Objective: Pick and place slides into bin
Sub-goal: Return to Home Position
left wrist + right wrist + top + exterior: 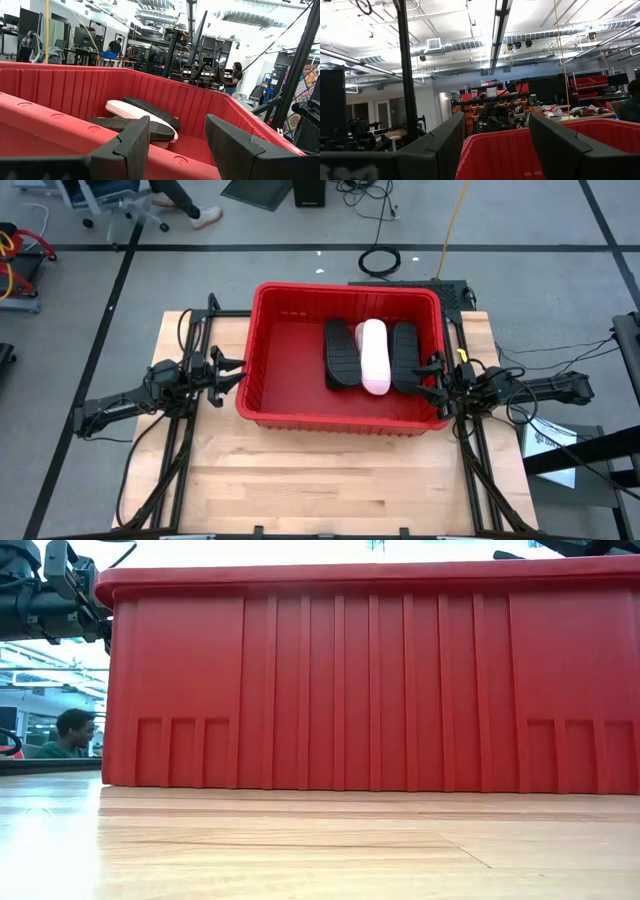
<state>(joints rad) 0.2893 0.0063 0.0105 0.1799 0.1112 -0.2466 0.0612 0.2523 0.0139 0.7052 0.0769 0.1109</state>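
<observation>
Inside the red bin (340, 288), a pink slide (374, 356) lies between black slides (340, 352); left gripper (232, 370) and right gripper (432, 378) are half open at its side walls.

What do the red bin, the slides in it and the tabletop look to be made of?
Bin: moulded plastic, likely; ribbed, slightly glossy walls. Black slides: matte rubber or foam, ridged soles. Pink slide: similar, smooth. Tabletop: pale wood, visible plank seams.

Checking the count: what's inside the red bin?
In the bin: one black slide, a pink slide, another black slide, packed together. Anything beneath them is covered; no full count.
</observation>
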